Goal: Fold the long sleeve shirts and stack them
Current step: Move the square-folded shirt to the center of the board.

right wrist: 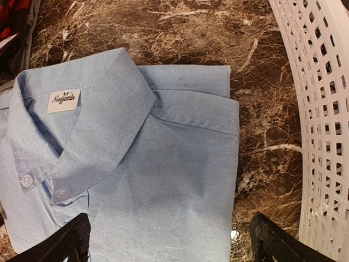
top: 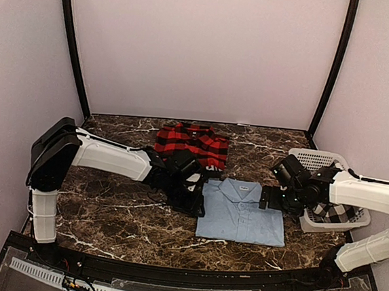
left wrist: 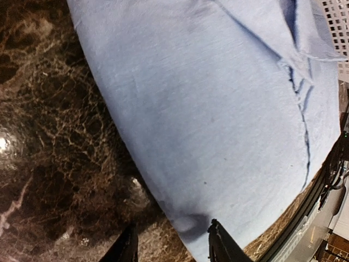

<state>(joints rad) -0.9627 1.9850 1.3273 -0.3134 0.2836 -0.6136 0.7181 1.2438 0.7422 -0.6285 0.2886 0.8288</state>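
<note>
1. My left gripper [top: 192, 200] is partly closed, empty, at the left edge of the folded light blue shirt [top: 241, 214], which lies mid-table.
2. My right gripper [top: 266, 196] is spread wide above its right shoulder, also empty.
3. Pinching only the top layer could pull the fold open.
4. My right arm sits near the lattice basket [top: 316, 157] holding the checked shirt [top: 331, 213]; a swing could knock it.

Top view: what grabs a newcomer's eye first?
A folded light blue collared shirt lies centrally, between the partly closed left gripper and open right gripper. Behind it sits a red-and-black plaid shirt; a white plastic lattice basket at right holds a black-and-white checked shirt.
</note>
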